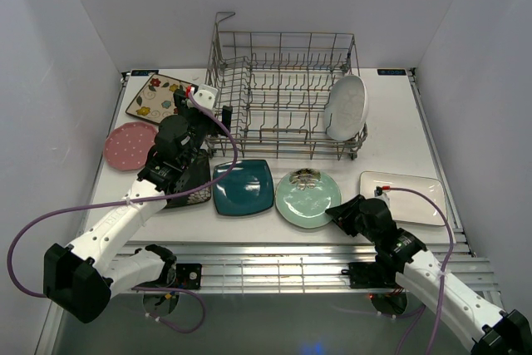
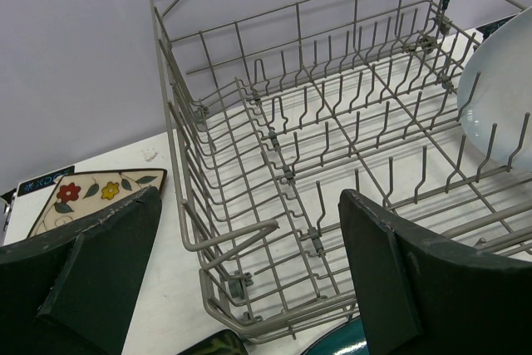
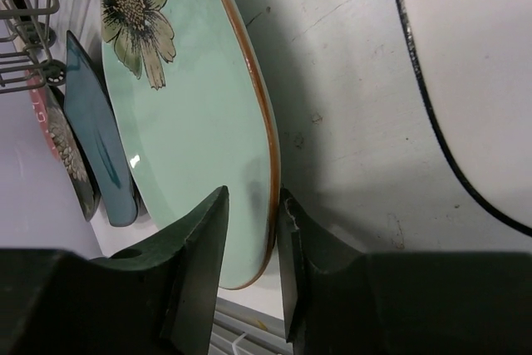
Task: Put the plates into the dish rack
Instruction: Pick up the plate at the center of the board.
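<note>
Just in front of the dish rack, the jaws of our right gripper stand narrow astride the rim of the mint-green flowered plate, contact unclear, and so shallow a pinch, we judge, could let it slip on lifting, while the left gripper gapes wide beside the rack's left front corner.

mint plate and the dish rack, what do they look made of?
The mint-green plate looks like glazed ceramic with a glossy finish: light glints on its face, and it has a brown rim and a painted flower. The dish rack is grey metal wire, dull and possibly coated: thin bent rods, upright tines.
</note>
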Action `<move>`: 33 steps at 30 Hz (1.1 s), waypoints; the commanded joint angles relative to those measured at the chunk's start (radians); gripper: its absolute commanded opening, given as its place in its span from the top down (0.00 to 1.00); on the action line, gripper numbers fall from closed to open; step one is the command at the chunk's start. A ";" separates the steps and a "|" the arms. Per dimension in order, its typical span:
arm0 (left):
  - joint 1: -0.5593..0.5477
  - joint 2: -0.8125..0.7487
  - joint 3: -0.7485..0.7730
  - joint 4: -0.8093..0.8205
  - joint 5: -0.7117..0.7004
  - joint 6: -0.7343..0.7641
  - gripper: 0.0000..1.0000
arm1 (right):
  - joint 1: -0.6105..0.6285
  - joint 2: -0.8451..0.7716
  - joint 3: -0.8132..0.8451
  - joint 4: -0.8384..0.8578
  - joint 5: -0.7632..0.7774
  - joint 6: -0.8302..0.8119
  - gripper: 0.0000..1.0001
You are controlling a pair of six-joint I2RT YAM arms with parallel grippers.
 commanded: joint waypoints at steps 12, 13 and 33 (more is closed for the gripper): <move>-0.002 0.008 -0.007 0.019 0.005 0.003 0.02 | 0.006 0.044 -0.168 0.130 0.033 0.041 0.79; -0.002 0.007 -0.007 0.019 0.005 0.005 0.02 | 0.006 0.045 -0.168 0.130 0.035 0.040 0.80; -0.002 0.013 -0.007 0.024 0.002 0.008 0.02 | 0.006 -0.104 -0.016 -0.093 0.114 -0.055 0.92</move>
